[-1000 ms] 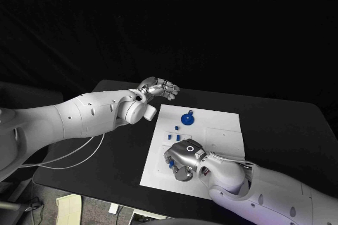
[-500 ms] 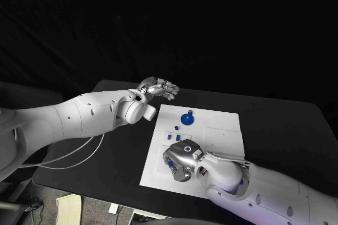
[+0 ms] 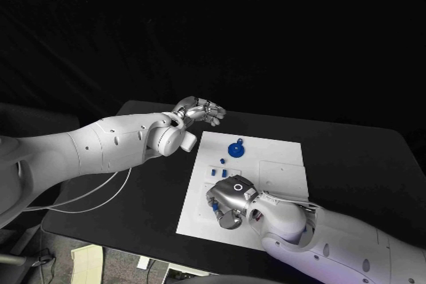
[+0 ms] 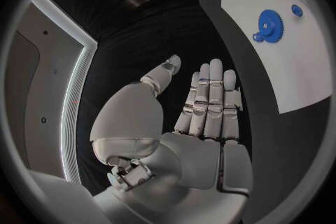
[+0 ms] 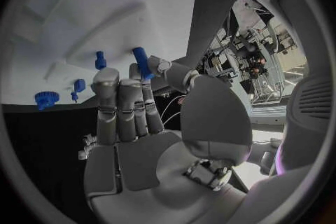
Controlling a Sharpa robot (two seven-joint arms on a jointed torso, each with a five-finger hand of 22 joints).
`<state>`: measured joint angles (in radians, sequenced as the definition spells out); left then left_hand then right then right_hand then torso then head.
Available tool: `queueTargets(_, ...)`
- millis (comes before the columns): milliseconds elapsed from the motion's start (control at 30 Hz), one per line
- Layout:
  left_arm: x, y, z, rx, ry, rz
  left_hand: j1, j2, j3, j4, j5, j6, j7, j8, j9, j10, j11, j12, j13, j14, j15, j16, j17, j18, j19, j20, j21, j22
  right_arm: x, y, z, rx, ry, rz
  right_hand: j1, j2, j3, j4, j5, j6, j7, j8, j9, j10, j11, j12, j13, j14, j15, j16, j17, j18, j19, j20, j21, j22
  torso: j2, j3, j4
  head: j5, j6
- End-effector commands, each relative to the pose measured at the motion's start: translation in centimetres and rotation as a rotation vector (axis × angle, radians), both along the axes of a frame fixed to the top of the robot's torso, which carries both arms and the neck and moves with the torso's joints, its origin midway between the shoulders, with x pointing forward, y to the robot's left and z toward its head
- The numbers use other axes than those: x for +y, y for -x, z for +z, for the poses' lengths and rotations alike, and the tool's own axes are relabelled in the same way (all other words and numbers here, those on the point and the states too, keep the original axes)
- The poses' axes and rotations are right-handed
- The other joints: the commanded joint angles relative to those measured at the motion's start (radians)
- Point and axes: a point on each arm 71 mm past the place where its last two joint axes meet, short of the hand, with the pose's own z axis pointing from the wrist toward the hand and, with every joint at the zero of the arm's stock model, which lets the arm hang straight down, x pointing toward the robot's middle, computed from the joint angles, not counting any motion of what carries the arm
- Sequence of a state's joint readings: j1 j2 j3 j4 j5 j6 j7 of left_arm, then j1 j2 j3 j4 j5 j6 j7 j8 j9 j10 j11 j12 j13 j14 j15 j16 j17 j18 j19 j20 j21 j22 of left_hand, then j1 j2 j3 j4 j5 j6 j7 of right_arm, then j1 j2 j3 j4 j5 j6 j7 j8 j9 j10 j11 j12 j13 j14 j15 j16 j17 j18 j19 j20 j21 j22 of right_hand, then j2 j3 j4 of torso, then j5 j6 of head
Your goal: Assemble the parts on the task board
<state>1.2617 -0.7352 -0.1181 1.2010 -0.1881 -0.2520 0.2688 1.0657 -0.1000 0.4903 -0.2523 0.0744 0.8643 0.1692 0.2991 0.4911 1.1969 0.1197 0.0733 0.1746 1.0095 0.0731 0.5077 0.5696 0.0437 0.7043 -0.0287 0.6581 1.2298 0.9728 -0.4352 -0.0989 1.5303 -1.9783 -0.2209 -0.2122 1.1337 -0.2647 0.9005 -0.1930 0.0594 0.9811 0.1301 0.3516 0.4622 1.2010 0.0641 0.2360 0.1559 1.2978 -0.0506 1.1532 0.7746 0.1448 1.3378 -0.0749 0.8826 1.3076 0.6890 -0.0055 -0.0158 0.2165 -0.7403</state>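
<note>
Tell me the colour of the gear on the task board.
Blue. The gear shows best in the left wrist view, lying on the white task board.

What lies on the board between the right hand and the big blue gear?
In the head view, small blue parts stand on the task board between the right hand and the blue gear.

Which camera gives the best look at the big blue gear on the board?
The left wrist view: the blue gear lies unobstructed on the task board, teeth visible. The head view shows it whole but smaller. In the right wrist view it sits small at the board's edge.
</note>
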Motion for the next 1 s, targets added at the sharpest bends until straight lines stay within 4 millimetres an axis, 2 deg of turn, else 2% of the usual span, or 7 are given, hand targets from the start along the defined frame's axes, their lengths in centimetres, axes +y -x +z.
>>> queueTargets(33, -0.2, 0.0, 0.2, -0.003, 0.010, -0.011, -0.007, 0.001, -0.003, 0.005, -0.003, -0.009, -0.001, 0.005, -0.001, 0.002, 0.000, -0.001, -0.001, 0.007, -0.001, -0.004, 0.002, 0.008, 0.005, 0.001, -0.007, 0.001, 0.0, 0.2, -0.1, 0.025, -0.030, 0.007, -0.019, -0.017, -0.033, -0.002, 0.001, -0.027, 0.012, -0.016, -0.008, -0.039, 0.017, -0.017, -0.010, 0.002, 0.017, -0.004, -0.002, 0.117, -0.004, 0.006, -0.003, 0.014, 0.000, -0.0002, 0.0004, -0.001, 0.001)
queueTargets(167, -0.2, 0.0, 0.2, -0.003, 0.010, -0.011, -0.006, 0.001, -0.002, 0.005, -0.003, -0.009, -0.001, 0.004, -0.001, 0.002, 0.000, 0.000, -0.002, 0.008, -0.001, -0.004, 0.003, 0.008, 0.005, 0.001, -0.007, 0.002, -0.1, 0.1, -0.1, 0.024, -0.043, 0.000, -0.032, -0.027, -0.083, -0.012, -0.001, -0.048, 0.022, -0.028, -0.015, -0.061, 0.026, -0.030, -0.019, -0.004, 0.027, -0.007, -0.007, 0.117, -0.011, 0.013, -0.010, 0.012, 0.000, -0.0004, 0.0003, -0.001, 0.001)
queueTargets(400, -0.1, 0.0, 0.1, -0.002, 0.010, -0.011, -0.006, 0.000, -0.003, 0.006, -0.003, -0.010, -0.001, 0.004, -0.001, 0.002, 0.000, 0.000, -0.002, 0.010, -0.002, -0.005, 0.005, 0.008, 0.007, 0.001, -0.007, 0.002, -0.3, 0.0, 0.1, 0.028, -0.065, -0.022, -0.053, -0.032, -0.142, -0.021, -0.003, -0.076, 0.035, -0.044, -0.026, -0.094, 0.039, -0.047, -0.037, -0.015, 0.039, -0.012, -0.013, 0.117, -0.025, 0.021, -0.023, 0.009, 0.000, -0.0006, 0.0010, -0.004, 0.001)
queueTargets(800, 0.0, 0.0, 0.1, -0.002, 0.009, -0.009, -0.007, 0.000, -0.003, 0.007, -0.003, -0.010, 0.000, 0.005, -0.002, 0.002, 0.000, 0.000, -0.002, 0.011, -0.002, -0.005, 0.006, 0.009, 0.007, 0.001, -0.007, 0.003, -1.3, 0.0, 0.8, 0.037, -0.167, -0.042, -0.059, -0.035, -0.166, -0.026, -0.002, -0.093, 0.042, -0.053, -0.034, -0.112, 0.046, -0.056, -0.051, -0.021, 0.046, -0.013, -0.018, 0.117, -0.031, 0.025, -0.031, 0.008, 0.000, 0.0001, 0.0008, -0.003, 0.003)
queueTargets(1000, 0.0, 0.0, 0.1, -0.003, 0.009, -0.008, -0.007, 0.000, -0.003, 0.007, -0.003, -0.010, 0.000, 0.005, -0.002, 0.003, 0.000, 0.000, -0.002, 0.011, -0.002, -0.006, 0.007, 0.009, 0.008, 0.001, -0.007, 0.003, -2.9, -0.3, 2.6, 0.133, -0.306, -0.079, -0.100, -0.034, -0.214, -0.020, 0.003, -0.098, 0.045, -0.054, -0.036, -0.110, 0.045, -0.053, -0.058, -0.022, 0.046, -0.012, -0.022, 0.117, -0.029, 0.025, -0.034, 0.008, 0.000, 0.0001, -0.0004, -0.004, 0.006)
